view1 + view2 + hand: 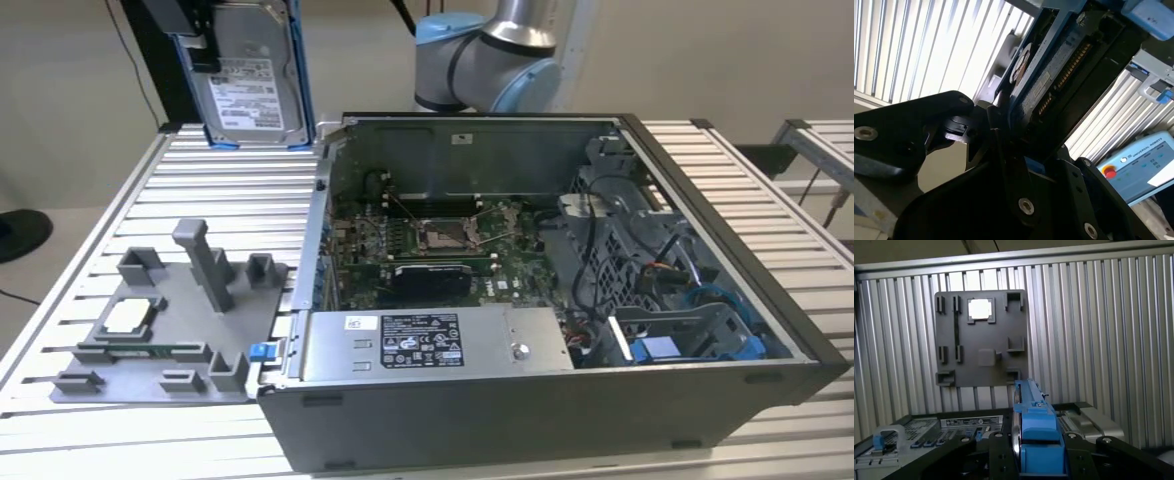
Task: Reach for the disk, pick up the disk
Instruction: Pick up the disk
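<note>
Aloft, one disk (pixel 247 80) clamped in one tool (pixel 1036 452).

The exterior view's upper edge crops the disk (pixel 251 85); in the first wrist view the tool (pixel 1040 460) hides its gripped end.

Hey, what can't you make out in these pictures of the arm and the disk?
Exterior view: the disk has its top cut off by the upper edge, and so is most of the pincer.
First wrist view: the disk is edge-on, so its flat sides are unseen.
Second wrist view: the disk's near end is hidden behind the pincer's dark body.
</note>
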